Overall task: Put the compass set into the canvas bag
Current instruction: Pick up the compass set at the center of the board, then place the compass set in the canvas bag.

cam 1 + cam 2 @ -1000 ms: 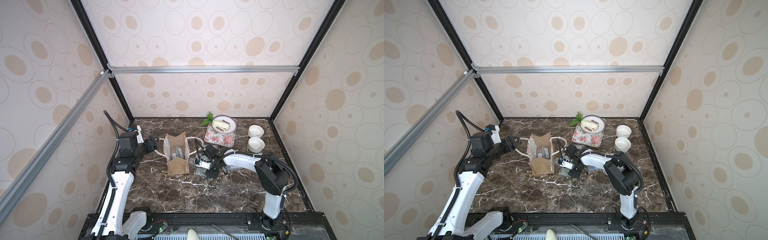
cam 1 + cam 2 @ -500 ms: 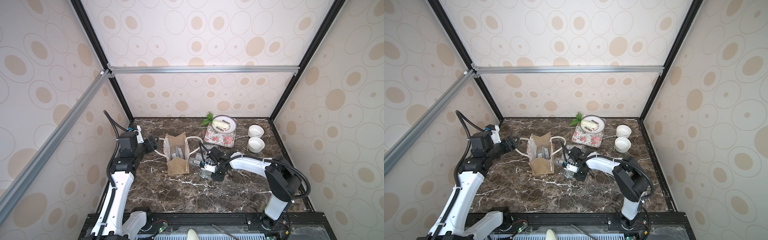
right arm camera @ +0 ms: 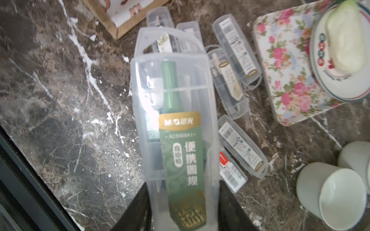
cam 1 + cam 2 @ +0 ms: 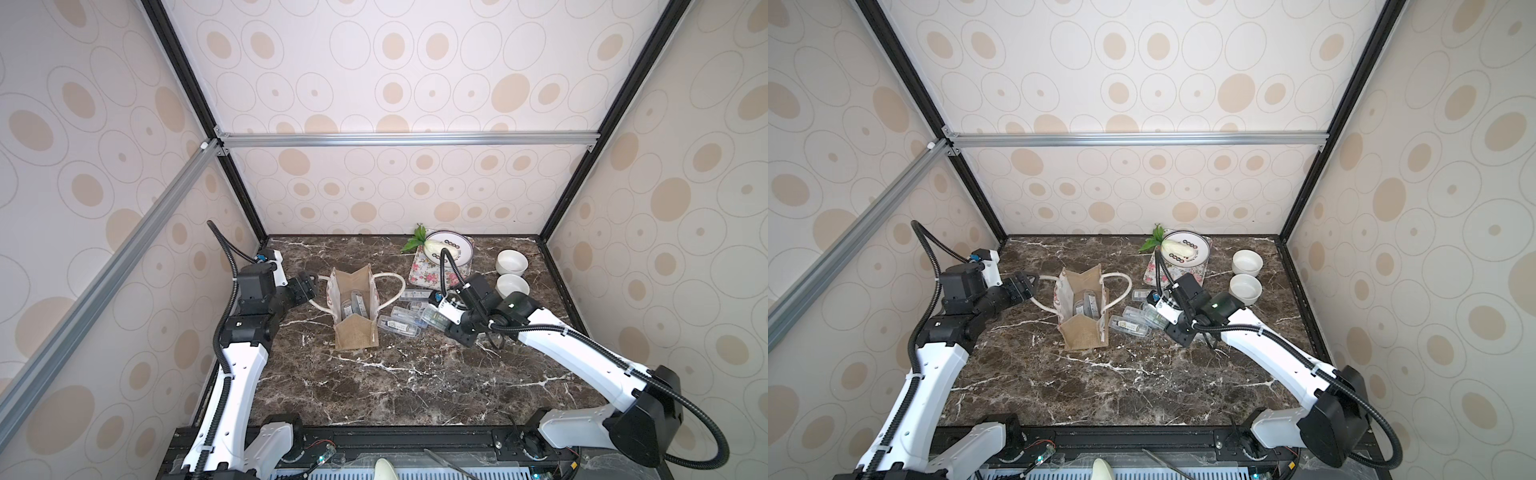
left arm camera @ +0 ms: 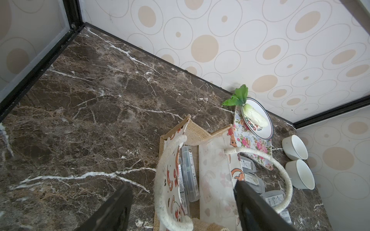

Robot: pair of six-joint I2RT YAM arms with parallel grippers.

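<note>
Worktop (image 4: pixel 415 374): dark marble.
Case (image 3: pixel 180 130): likely light, stiff, slippery; held by its end in right fingers (image 3: pixel 230 204).
Left fingers (image 5: pixel 114 210): wide, bag handle (image 5: pixel 160 186) between.

Dark marble tabletop (image 4: pixel 415 374), white veins. On it: canvas bag (image 4: pixel 356 336) upright, clear compass-set cases (image 4: pixel 398 326) just beside, floral mat (image 4: pixel 424 272) at back, 2 white bowls (image 4: pixel 512 262) nr mat.

Right pincer (image 3: pixel 184 202) has closed on a clear compass set (image 3: pixel 176 124) and raised it off the pile (image 3: pixel 230 80), its arm (image 4: pixel 582 353) drawn toward the counter's (image 3: pixel 60 100) right edge.
</note>
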